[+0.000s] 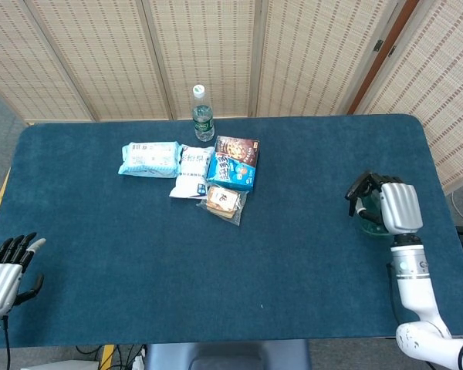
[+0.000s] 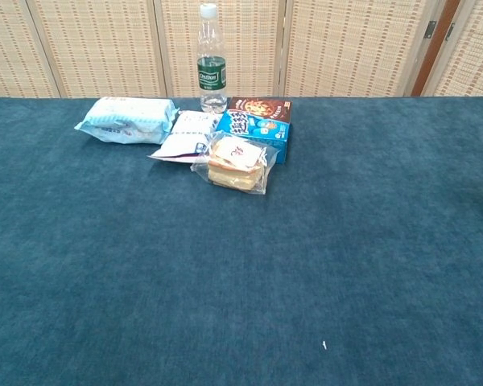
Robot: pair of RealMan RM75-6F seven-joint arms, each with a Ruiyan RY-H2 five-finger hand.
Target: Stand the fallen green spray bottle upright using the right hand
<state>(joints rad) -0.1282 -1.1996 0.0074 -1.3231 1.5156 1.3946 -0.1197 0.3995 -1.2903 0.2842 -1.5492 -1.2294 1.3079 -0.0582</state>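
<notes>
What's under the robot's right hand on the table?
A green spray bottle shows as slivers beneath the right hand. The hand covers most of it, so its pose and the grip cannot be seen.

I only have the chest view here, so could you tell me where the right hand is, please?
Observer: The right hand is near the table's right edge, fingers wrapped over the green spray bottle.
Operator: Thank you. Is the bottle standing yet?
Observer: I cannot tell; only a green patch under the hand shows in the head view.
Operator: And where is the left hand?
Observer: The left hand is at the table's near left corner, fingers spread, holding nothing.
Operator: Is anything close to the right hand?
Observer: No; the snack cluster around the blue biscuit box lies well off toward the table's middle.
</notes>
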